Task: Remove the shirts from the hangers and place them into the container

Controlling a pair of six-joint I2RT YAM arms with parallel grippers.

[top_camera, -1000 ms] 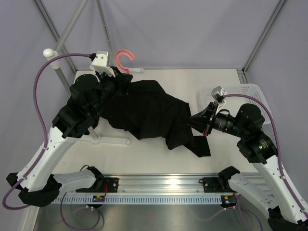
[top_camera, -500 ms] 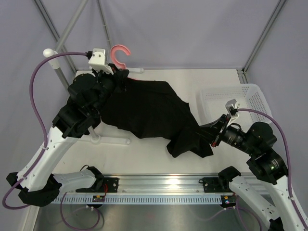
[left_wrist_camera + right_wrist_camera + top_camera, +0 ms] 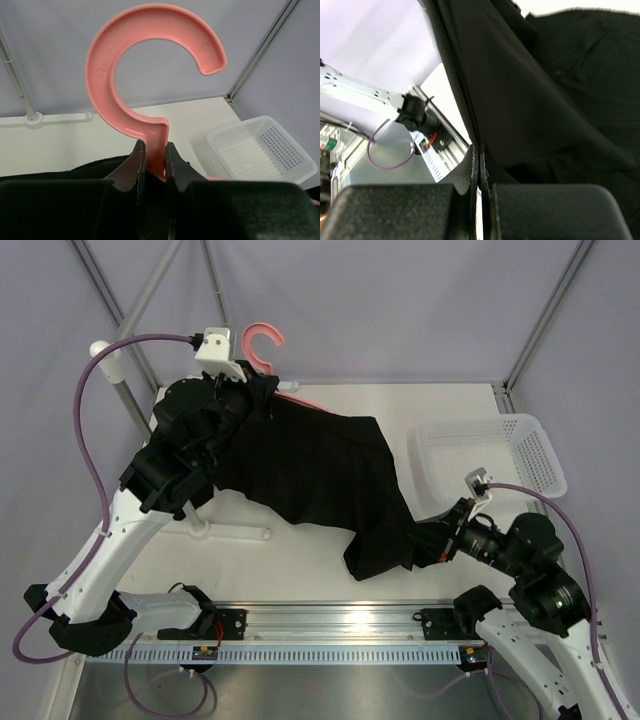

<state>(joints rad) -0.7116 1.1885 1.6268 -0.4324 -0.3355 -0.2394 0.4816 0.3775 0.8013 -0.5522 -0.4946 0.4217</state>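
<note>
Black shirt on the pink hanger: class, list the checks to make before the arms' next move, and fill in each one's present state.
1. Grip of left tool on hanger stem, below the hook: ok.
2. Grip of right tool on shirt fabric: ok, shut on it.
3. Shirt off the hanger: not ok, it hangs stretched between both tools.
4. Where the hanger's frame sits inside the shirt: cannot tell, fabric hides it.
5. Room in the basket: ok, nothing lies in it.

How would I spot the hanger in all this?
Find the big black shirt stretched above the white table. Follow it to its far-left end, where the left hand clamps a thin stem. That stem belongs to the hanger, the only pink thing, topped by an open hook.
</note>
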